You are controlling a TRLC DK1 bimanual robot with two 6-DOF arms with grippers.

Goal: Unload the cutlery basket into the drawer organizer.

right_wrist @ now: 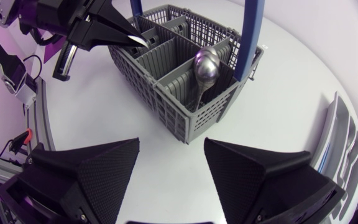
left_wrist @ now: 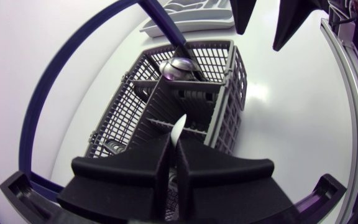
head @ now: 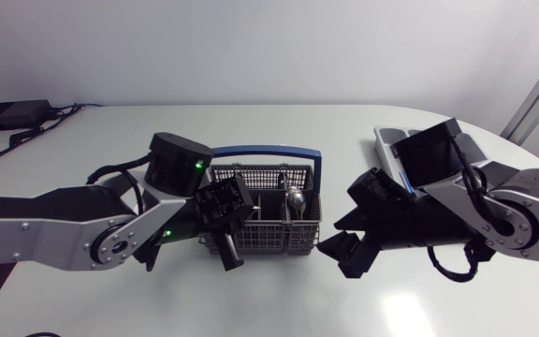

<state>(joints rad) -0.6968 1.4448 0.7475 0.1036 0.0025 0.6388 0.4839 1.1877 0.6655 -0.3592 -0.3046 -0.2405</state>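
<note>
At the table's left side, the left arm [head: 54, 225] comes in from the edge and ends over the left part of the cutlery basket [head: 269, 236]. The left gripper [left_wrist: 174, 146] is clamped on a thin pale piece of cutlery [left_wrist: 178, 129] — its fingers stand almost together with the piece pinched between them from both sides. Only a narrow pointed tip shows past the fingertips; which kind of cutlery it is, cannot tell. In the right wrist view the tip sits above the basket's compartments on the end away from the right arm.

Mid-table: the basket is grey mesh, upright, split by dividers, and a blue handle [head: 269, 150] arches over it. Two spoons stand in a compartment toward the right end, bowls up, leaning close to the handle's upright.

Right of the basket: the right gripper [right_wrist: 171, 144] hangs just beside the basket's right end, not touching it. Its two wedge fingers are spread wide with nothing between them; the basket lies ahead of them.

Far right: the right arm [head: 503, 211] enters from the edge. The drawer organizer [head: 388, 142] — pale, with long slots — lies on the table behind the arm, partly covered by it, apart from the basket.
</note>
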